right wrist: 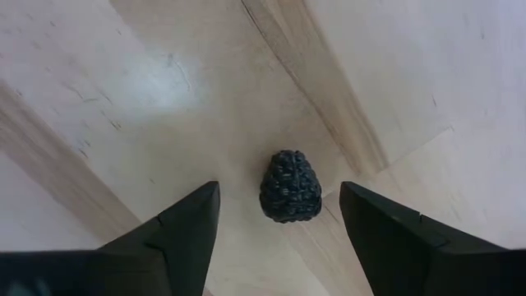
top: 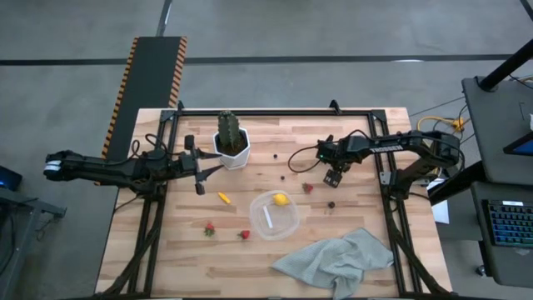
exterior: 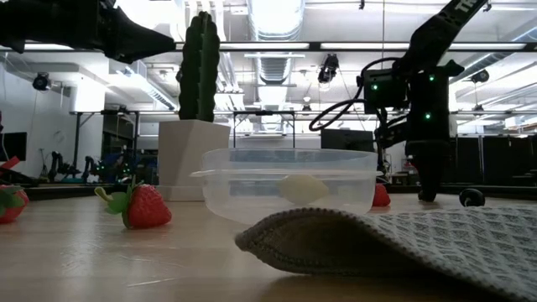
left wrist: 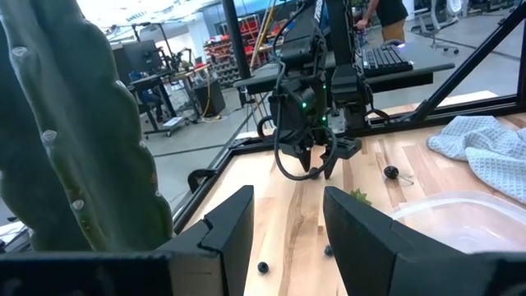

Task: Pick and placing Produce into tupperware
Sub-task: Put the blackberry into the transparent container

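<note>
From above, the clear tupperware (top: 276, 215) sits mid-table holding the yellow lemon (top: 281, 198), strawberries (top: 209, 227) loose beside it; wrist view shows right gripper (right wrist: 279, 215) fingers apart straddling a bumpy dark berry (right wrist: 290, 187) on bare wood, left gripper (left wrist: 288, 226) spread by the cactus (left wrist: 74, 131).

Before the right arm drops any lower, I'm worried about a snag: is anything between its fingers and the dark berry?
Nothing visible. The right gripper is open, and the dark berry lies on the bare table in line with the gap between its fingers, with nothing else around it.
</note>
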{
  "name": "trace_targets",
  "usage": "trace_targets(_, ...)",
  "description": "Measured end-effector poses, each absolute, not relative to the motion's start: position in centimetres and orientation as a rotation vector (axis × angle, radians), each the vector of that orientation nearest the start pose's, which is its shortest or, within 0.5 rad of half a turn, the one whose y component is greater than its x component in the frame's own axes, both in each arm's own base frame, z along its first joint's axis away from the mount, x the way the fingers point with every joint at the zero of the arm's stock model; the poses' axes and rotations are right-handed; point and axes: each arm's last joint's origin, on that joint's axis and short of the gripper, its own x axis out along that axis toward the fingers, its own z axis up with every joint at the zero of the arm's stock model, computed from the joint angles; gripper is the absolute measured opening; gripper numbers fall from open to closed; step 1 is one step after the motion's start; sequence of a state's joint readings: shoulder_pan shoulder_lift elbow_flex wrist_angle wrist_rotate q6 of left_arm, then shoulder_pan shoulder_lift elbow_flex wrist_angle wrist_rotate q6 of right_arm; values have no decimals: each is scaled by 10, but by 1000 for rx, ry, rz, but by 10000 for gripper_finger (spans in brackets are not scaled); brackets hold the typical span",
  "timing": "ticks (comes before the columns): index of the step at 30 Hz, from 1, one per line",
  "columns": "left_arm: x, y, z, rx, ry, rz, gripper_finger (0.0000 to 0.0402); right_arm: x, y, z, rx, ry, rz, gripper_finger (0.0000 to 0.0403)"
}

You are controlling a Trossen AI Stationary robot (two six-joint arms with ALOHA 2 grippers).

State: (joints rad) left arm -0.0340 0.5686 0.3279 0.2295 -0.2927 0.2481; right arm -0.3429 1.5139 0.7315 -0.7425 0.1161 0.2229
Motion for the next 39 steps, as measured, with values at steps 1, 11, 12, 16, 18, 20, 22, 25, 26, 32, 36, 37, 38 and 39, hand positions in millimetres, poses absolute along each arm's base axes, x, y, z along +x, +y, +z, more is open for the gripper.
trace_targets(1, 145, 3, 244, 249, 44, 256, 135, 211, -79, 140, 349, 1483, -534, 241)
trace_targets(11, 145, 3, 244, 248, 43, 256, 135, 211, -83, 140, 371, 1474, -514, 215)
trace_targets(12, 145, 3, 245, 248, 42, 256, 135, 211, -83, 140, 371, 1474, -514, 213)
trace_targets(16, 145, 3, 245, 248, 41, 257, 135, 211, -83, 140, 368, 1472, -511, 201)
trace_targets(18, 145, 3, 245, 248, 41, 257, 135, 211, -83, 140, 356, 1470, -499, 194)
trace_targets(20, 145, 3, 245, 248, 41, 257, 135, 212, -83, 140, 346, 1465, -493, 186)
trace_targets(22, 145, 3, 245, 248, 41, 256, 135, 212, -83, 140, 341, 1461, -493, 179)
trace_targets(25, 145, 3, 245, 248, 41, 257, 135, 213, -84, 140, 333, 1457, -491, 167)
trace_targets(26, 145, 3, 245, 248, 41, 256, 135, 213, -84, 140, 331, 1456, -491, 163)
trace_targets(32, 145, 3, 245, 248, 42, 256, 135, 213, -84, 140, 323, 1456, -488, 137)
trace_targets(36, 145, 3, 245, 248, 42, 256, 135, 213, -84, 140, 325, 1457, -466, 121)
trace_targets(37, 145, 3, 245, 248, 42, 256, 135, 213, -84, 140, 328, 1458, -466, 118)
trace_targets(38, 145, 3, 244, 249, 43, 256, 135, 213, -85, 140, 326, 1459, -464, 116)
trace_targets(39, 145, 3, 244, 249, 43, 256, 135, 213, -85, 140, 326, 1459, -462, 114)
